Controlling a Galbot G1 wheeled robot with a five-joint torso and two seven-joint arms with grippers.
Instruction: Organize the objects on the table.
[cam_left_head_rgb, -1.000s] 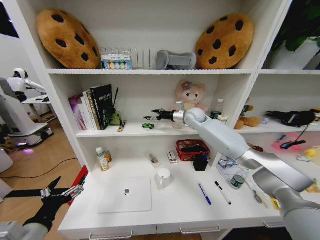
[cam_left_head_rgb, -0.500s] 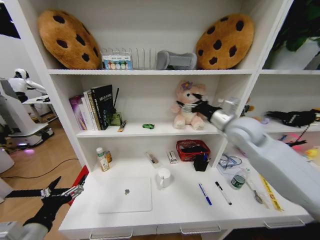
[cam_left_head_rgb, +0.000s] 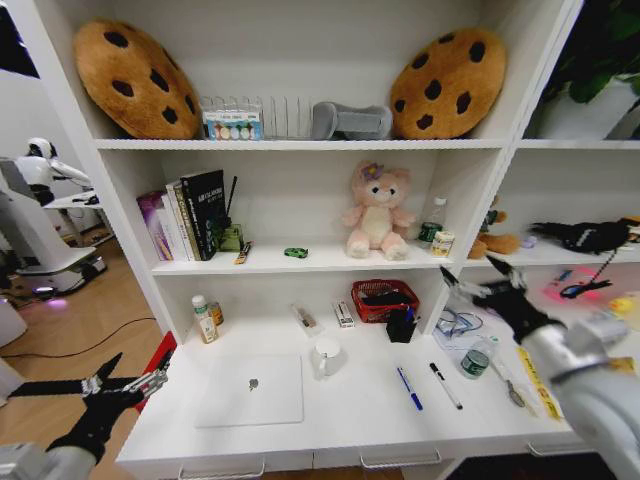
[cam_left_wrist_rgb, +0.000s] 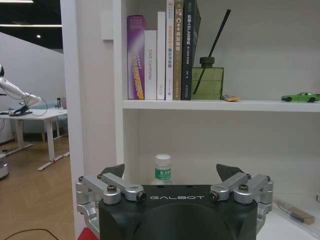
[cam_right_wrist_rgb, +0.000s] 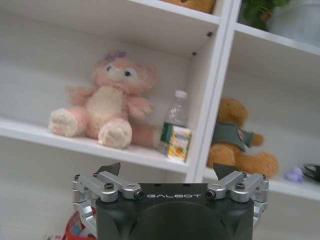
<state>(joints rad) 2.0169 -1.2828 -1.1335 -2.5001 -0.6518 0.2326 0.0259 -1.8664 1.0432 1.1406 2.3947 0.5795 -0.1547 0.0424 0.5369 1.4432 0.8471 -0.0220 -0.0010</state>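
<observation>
right gripper (cam_left_head_rgb: 485, 276) raised over desk's right end, fingers spread, left gripper (cam_left_head_rgb: 125, 385) parked beside table (cam_left_head_rgb: 350, 425), fingers spread

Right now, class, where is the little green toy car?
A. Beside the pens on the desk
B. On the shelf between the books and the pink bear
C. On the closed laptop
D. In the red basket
B: the green toy car sits on the shelf, right of the books and left of the pink bear.

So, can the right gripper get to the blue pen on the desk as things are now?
Probably yes. The right gripper is open above the desk's right side, and the blue pen lies bare below it with the black pen apart beside it.
</observation>
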